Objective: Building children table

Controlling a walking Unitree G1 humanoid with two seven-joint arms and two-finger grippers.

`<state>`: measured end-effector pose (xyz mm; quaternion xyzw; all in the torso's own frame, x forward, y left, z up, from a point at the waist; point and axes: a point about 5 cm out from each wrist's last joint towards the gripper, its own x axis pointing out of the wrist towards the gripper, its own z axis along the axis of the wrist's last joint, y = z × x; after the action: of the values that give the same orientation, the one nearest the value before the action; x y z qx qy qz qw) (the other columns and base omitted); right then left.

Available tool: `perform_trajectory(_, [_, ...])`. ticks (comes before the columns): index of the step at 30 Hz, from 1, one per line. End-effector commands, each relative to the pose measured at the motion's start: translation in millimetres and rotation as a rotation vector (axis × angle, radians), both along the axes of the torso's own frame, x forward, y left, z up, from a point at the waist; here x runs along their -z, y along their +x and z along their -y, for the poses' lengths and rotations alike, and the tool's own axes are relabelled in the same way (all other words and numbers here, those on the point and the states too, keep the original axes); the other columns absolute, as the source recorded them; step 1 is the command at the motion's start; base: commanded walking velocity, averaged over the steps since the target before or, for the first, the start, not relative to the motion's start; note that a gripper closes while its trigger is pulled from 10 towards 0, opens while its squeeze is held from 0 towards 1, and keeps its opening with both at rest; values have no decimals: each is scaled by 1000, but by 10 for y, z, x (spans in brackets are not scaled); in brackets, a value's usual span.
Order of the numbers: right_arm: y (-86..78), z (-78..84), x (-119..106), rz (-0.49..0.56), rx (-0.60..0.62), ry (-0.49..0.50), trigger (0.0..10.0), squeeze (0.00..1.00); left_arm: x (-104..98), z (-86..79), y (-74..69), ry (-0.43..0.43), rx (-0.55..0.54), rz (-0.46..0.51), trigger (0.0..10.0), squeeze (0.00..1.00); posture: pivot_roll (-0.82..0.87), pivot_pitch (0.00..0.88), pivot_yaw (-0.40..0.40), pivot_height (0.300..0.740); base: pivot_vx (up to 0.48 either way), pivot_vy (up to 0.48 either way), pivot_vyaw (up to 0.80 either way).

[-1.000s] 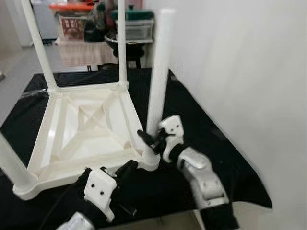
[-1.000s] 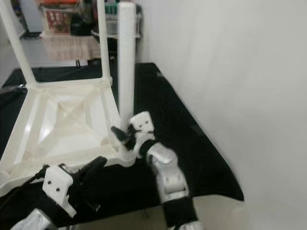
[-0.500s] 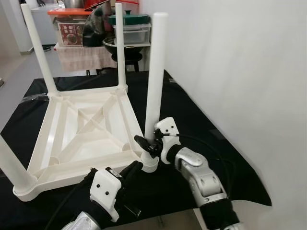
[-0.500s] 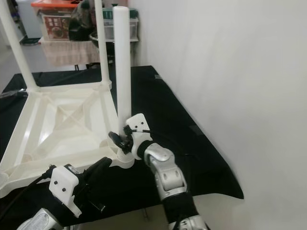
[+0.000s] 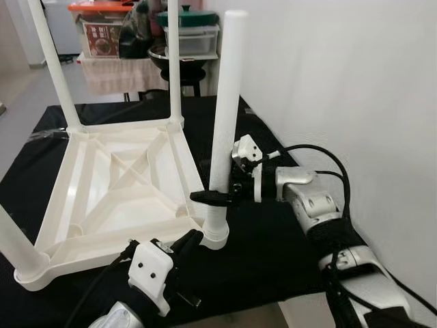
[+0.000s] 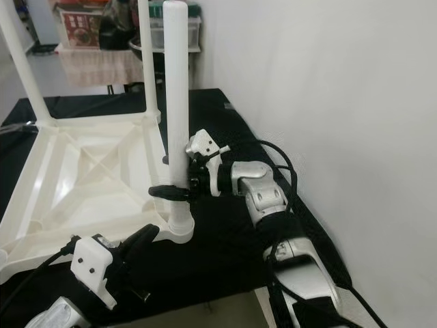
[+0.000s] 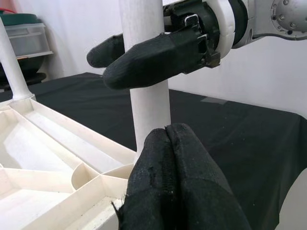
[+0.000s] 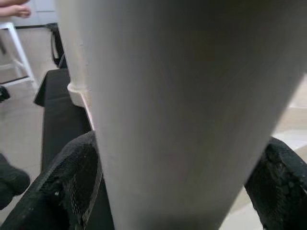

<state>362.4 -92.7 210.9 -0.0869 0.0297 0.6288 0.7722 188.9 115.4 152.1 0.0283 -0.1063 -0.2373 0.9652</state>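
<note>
A white plastic children's table [image 5: 123,184] lies upside down on a black cloth [image 5: 273,239], legs pointing up. My right gripper [image 5: 212,196] reaches in from the right and is shut on the near-right leg [image 5: 225,102] just above its socket, one finger on each side. In the right wrist view the leg [image 8: 182,110] runs between the two black fingers [image 8: 72,177]. My left gripper [image 5: 188,240] is low at the front, shut on nothing, its tips [image 7: 165,132] just before the table's near-right corner under the right gripper.
Three other legs stand up: far left [image 5: 54,68], far right [image 5: 174,61], near left [image 5: 17,242]. A white wall [image 5: 355,82] runs close along the right. Behind the cloth is a stand with storage boxes [image 5: 109,31] and a pot [image 5: 181,58]. The cloth's front edge is near.
My right arm has swung out to the right, so its gripper now holds the leg from the side and slightly higher. The left gripper has barely moved. The camera shifted a little.
</note>
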Motion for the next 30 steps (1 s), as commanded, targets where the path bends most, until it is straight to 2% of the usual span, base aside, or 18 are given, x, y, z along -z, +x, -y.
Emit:
perform_trajectory(1, [17,-25,-16,-12,-32,-1,7333,0,27,16,-13,3,1,-8,10000,0,70,0,-75,740,0,0,0])
perform_trajectory(2, [17,-25,-16,-12,-32,-1,7333,0,27,16,-13,3,1,-8,10000,0,70,0,-75,740,0,0,0])
perform_trajectory(3, [27,3,-14,-17,-34,-3,0,0,24,17,-15,3,2,-8,10000,0,68,0,-74,740,0,0,0])
perform_trajectory(13, [49,182,7,6,6,-2,0,0,10,27,-24,1,4,-3,10000,0,58,0,-73,740,0,0,0])
perform_trajectory(14, [50,265,70,41,116,-31,0,0,-4,23,-32,0,4,-1,10000,0,48,10,-72,740,0,0,0])
perform_trajectory(15, [40,285,94,46,156,-38,0,0,-9,19,-36,0,4,0,10000,0,47,13,-73,740,0,0,0])
perform_trajectory(16, [39,299,109,47,176,-42,0,0,-13,16,-38,0,4,0,10000,0,47,13,-73,740,0,0,0])
perform_trajectory(17, [-13,236,211,6,253,-17,0,0,-14,12,-43,1,4,0,10000,0,45,18,-80,740,0,0,0])
perform_trajectory(18, [-31,134,327,-28,423,28,0,0,-14,4,-48,2,4,0,10000,0,41,18,-89,740,0,0,0])
perform_trajectory(19, [-49,64,438,-63,688,87,0,0,-18,-3,-49,2,3,1,10000,0,40,17,-87,740,0,0,0])
perform_trajectory(20, [-49,64,438,-63,688,87,0,0,-18,-3,-49,2,3,1,10000,0,40,17,-87,740,0,0,0])
perform_trajectory(21, [-75,50,510,-94,878,117,0,0,-24,-10,-48,2,3,2,10000,0,41,20,-82,740,0,0,0])
perform_trajectory(22, [-75,50,510,-94,878,117,0,0,-24,-10,-48,2,3,2,10000,0,41,20,-82,740,0,0,0])
perform_trajectory(23, [-398,-270,707,-133,839,111,0,0,-31,-21,-42,5,1,2,10000,0,51,30,-60,740,0,0,0])
perform_trajectory(24, [-493,-365,738,-138,801,119,0,0,-28,-25,-39,6,0,2,10000,0,51,30,-60,740,0,0,0])
perform_trajectory(25, [-493,-365,738,-138,801,119,0,0,-28,-25,-39,6,0,2,10000,0,51,30,-60,740,0,0,0])
perform_trajectory(26, [-524,-442,739,-119,758,106,0,0,-25,-32,-30,7,0,1,10000,0,45,19,-53,740,0,0,0])
perform_trajectory(30, [-469,-454,708,-69,732,80,0,0,-22,-38,-15,7,3,0,10000,0,41,16,-63,740,0,0,0])
